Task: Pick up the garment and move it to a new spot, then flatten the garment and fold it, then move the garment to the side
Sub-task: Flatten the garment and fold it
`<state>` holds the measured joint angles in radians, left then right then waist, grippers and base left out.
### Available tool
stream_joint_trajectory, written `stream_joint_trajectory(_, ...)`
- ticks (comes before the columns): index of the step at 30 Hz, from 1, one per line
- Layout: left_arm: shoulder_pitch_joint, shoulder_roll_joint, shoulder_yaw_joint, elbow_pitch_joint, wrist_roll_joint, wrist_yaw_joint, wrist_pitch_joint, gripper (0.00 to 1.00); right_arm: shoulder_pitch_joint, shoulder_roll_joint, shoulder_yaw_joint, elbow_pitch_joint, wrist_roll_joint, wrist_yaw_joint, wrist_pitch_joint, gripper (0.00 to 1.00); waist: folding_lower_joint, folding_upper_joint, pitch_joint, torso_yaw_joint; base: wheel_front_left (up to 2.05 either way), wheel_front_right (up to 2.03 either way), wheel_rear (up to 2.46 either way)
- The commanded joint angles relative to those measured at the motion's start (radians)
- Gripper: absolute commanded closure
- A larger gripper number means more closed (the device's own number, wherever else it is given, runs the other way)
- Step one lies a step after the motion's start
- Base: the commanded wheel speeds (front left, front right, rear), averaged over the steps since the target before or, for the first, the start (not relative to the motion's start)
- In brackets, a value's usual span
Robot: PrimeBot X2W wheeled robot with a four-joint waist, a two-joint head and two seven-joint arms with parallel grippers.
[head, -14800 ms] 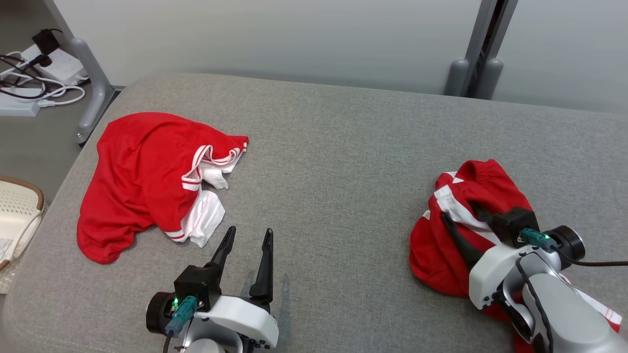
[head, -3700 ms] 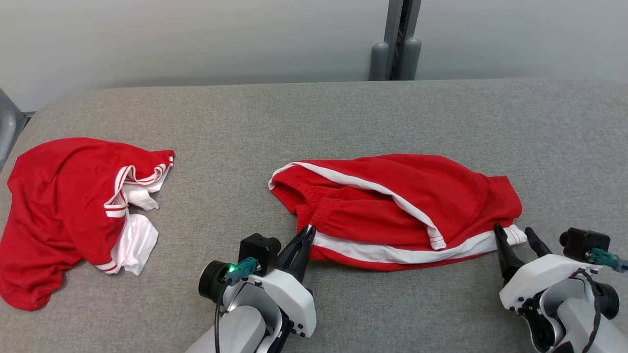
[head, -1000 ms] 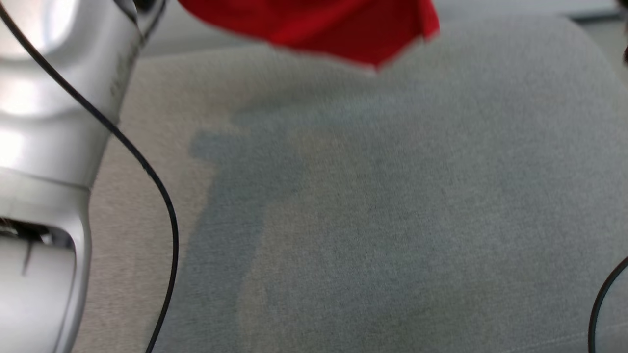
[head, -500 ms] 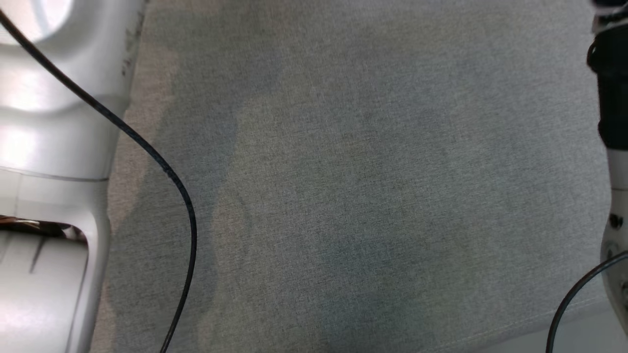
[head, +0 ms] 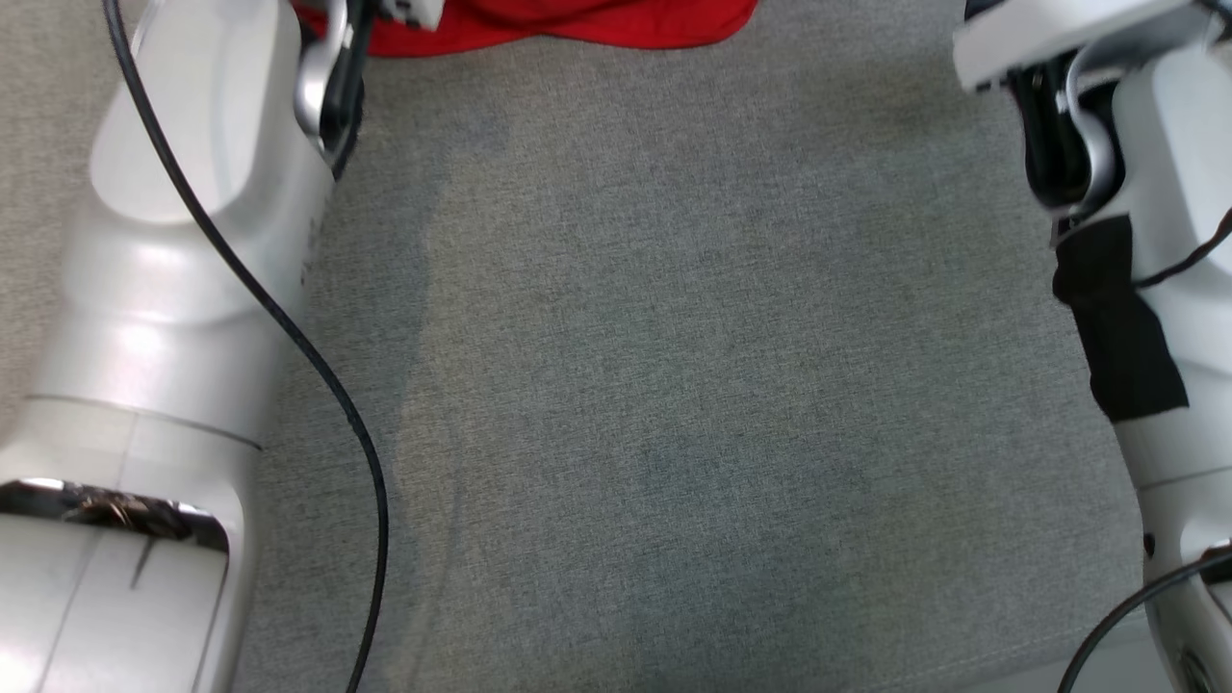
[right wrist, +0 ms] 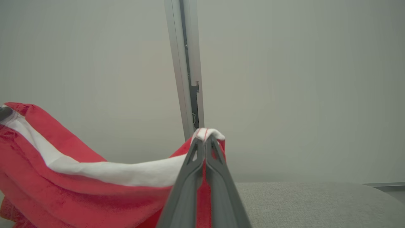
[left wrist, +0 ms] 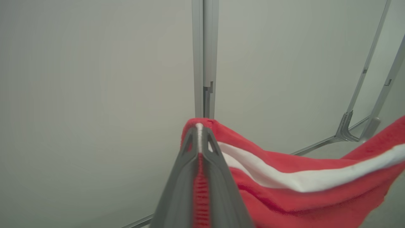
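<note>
Reaching up the left side of the head view, the pale left forearm has a black cable trailing beside it over the grey cushioned surface. The left gripper has its jaws pressed together on a corner of the garment, with a sliver of white trim and ribbed red cloth showing between the two dark fingers. From that pinch the red cloth sags away to the right in the left wrist view. Its white stripe runs along the upper edge, in front of a pale wall panel and an upright metal post. In the head view the garment's lower edge shows at the top, between the two arms; I cannot tell whether it touches the surface there. Further right, the right gripper is clamped tight on the garment's other end, gripping a folded white hem, and the cloth droops off to the left of the right wrist view. The grey surface lies below and beyond that gripper. At the far right of the head view stands the right forearm, with a black patch on its side.
</note>
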<state>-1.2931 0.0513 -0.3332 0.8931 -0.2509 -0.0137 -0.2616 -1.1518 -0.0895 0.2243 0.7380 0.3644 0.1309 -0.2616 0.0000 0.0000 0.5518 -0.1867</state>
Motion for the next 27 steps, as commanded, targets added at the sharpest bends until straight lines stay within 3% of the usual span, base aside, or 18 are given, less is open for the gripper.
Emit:
stream_joint_trajectory(1, 0.016, 0.002, 0.004, 0.004, 0.001, -0.007, -0.004, 1.00, 0.018, -0.010, 0.005, 0.006, 0.009, 0.000, -0.005, 1.00, 0.0000, 0.0000, -0.014, 0.008, 0.00, 0.00, 0.00)
stream_joint_trajectory(12, 0.216, 0.001, -0.046, 0.100, -0.012, -0.031, -0.004, 1.00, 0.191, -0.055, 0.136, 0.125, 0.104, 0.000, -0.005, 1.00, 0.0000, 0.0000, -0.160, 0.061, 0.00, 0.00, 0.00)
stream_joint_trajectory(20, 0.345, 0.001, -0.199, 0.241, -0.071, -0.044, 0.029, 1.00, 0.283, -0.085, 0.266, 0.263, 0.165, 0.000, -0.005, 1.00, 0.0000, 0.0000, -0.258, 0.108, 0.00, 0.00, 0.00)
stream_joint_trajectory(27, 0.427, 0.003, -0.314, 0.254, -0.119, -0.046, 0.061, 1.00, 0.304, -0.103, 0.376, 0.367, 0.240, 0.000, 0.013, 1.00, 0.0000, 0.0000, -0.311, 0.126, 0.00, 0.00, 0.00)
